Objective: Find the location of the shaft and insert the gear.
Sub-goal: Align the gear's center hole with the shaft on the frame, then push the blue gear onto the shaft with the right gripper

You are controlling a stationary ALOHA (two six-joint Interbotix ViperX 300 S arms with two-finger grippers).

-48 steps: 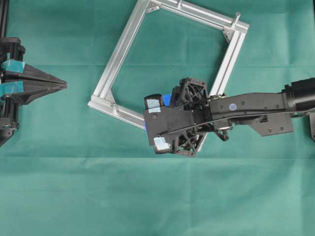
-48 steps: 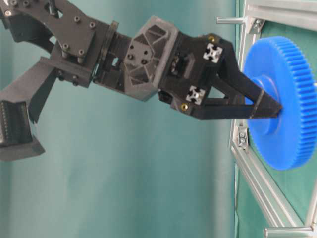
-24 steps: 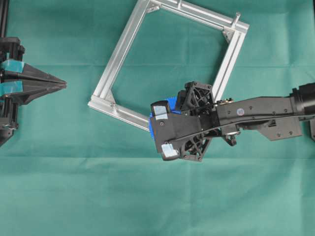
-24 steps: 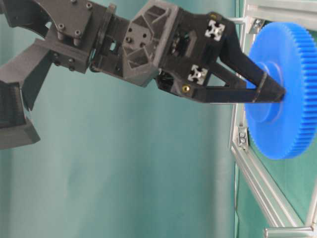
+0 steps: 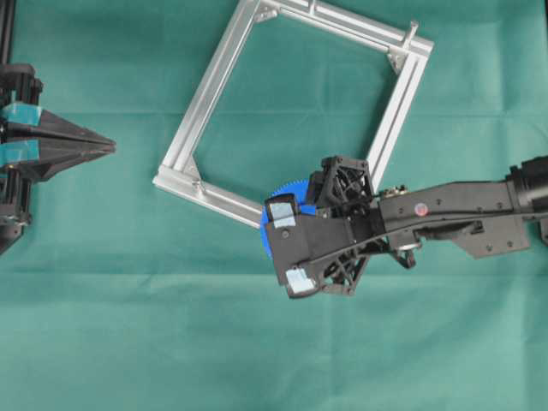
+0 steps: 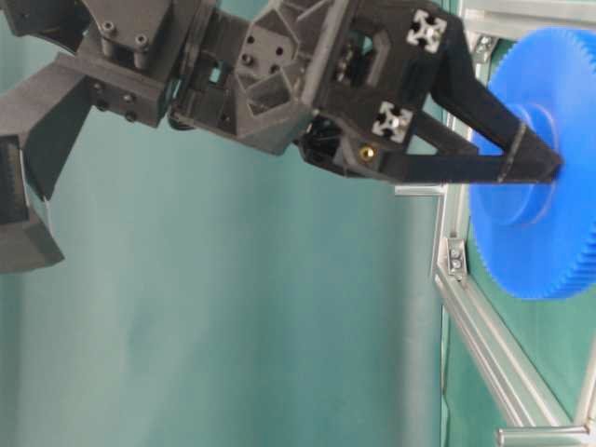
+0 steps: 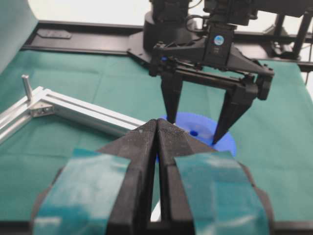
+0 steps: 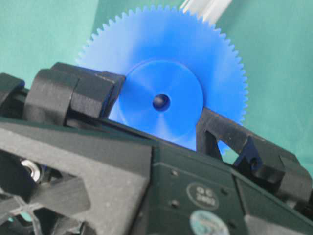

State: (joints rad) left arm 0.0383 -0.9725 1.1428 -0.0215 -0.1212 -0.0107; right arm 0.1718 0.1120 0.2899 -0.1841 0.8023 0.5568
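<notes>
Since the earlier frame, the right claw point(image 8: 159, 117) had carried the bright blue toothed plastic gear point(image 8: 166, 98) toward the frame's lower corner, fingers clamped astride its hub; left claw point(image 7: 156, 128) closed, empty.

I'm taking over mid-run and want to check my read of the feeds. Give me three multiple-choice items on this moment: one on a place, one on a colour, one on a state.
1. Where is the gear?
A. Lying on the cloth by the left tool
B. Between the right tool's fingers, hub gripped
C. Seated on a pin of the frame

2. What colour is the gear?
A. Red
B. Silver
C. Blue

3. How does the left tool stand?
A. Fingers shut together, holding nothing
B. Wide open over the frame
C. Clamped on the gear

Key: 1 B, the right wrist view shows the right tool with a finger on each side of the raised hub. 2 C, it is bright blue in every view. 3 A, the left wrist view shows its fingers meeting with nothing between, apart from the aluminium frame.
</notes>
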